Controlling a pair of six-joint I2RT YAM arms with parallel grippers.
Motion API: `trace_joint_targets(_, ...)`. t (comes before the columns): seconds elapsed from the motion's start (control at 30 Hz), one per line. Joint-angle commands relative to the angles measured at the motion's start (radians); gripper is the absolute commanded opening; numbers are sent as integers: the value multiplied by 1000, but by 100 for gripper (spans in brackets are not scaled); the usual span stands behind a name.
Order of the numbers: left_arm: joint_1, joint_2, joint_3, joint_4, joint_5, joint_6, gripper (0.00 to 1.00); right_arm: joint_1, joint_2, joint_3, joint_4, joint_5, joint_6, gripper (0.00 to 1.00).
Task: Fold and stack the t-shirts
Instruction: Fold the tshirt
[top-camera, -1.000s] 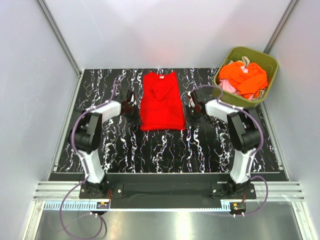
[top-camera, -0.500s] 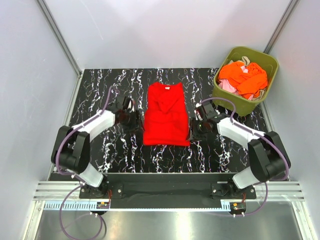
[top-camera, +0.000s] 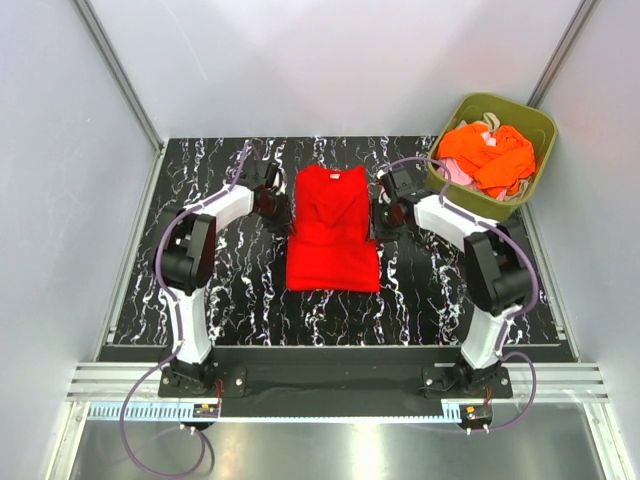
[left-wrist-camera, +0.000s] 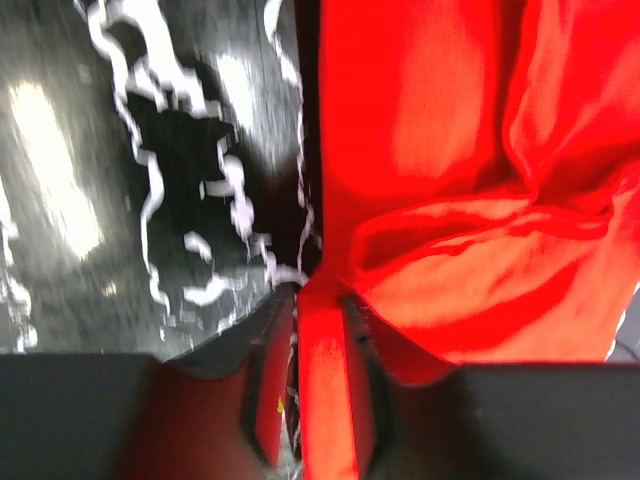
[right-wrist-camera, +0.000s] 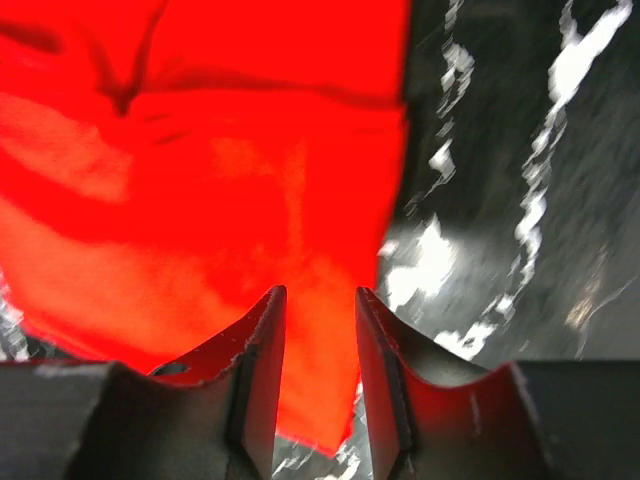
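Red t-shirt (top-camera: 333, 230) flanked at both side edges
It lies folded on the marbled table (top-camera: 250, 290); the left gripper (left-wrist-camera: 318, 305) is parted over its left edge, the right gripper (right-wrist-camera: 318, 300) has its jaws spread over the right edge; far right, orange t-shirts (top-camera: 490, 155) fill a green bin (top-camera: 512, 104)

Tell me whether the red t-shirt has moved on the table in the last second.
Yes. The red t-shirt has slid nearward: its collar now lies farther from the far edge of the table.

Left gripper (top-camera: 277, 203), right gripper (top-camera: 384, 213) (both low)
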Motion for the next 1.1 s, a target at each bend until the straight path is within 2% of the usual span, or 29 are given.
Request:
trace_joint_targets(0.0,13,23,73,-1,-11,25,21,-25,66,77,-25,53,-65,39)
trace_joint_targets(0.07,19,57,101,-10,-23,22,21,-38,95,110,-25,48,-74,35)
trace_joint_targets(0.13,24,81,113,-12,-19,16,32,-44,139,144,-23,41,-82,33)
trace_joint_targets(0.2,28,94,119,-10,-19,14,34,-47,168,161,-25,51,-92,31)
trace_joint_targets(0.33,35,104,138,-13,-13,11,47,-54,192,181,-31,67,-102,29)
trace_joint_targets(0.5,55,77,181,-52,50,3,54,-62,193,207,-52,102,-99,28)
trace_joint_targets(0.6,78,20,228,-145,-34,-7,55,-64,150,242,-127,137,-59,29)
trace_joint_targets(0.67,87,-32,207,-176,-115,-10,57,-62,112,235,-150,137,6,34)
trace_joint_targets(0.77,78,-158,72,-158,-99,-14,59,-64,9,148,-160,102,122,42)
trace_joint_targets(0.87,49,-286,-119,-87,-30,-21,60,-61,-122,13,-151,61,242,46)
trace_joint_targets(1.0,16,-451,-394,19,23,-81,61,-58,-268,-229,-56,21,391,53)
trace_joint_targets(1.07,-13,-532,-472,92,61,-113,62,-56,-334,-302,-16,-11,472,56)
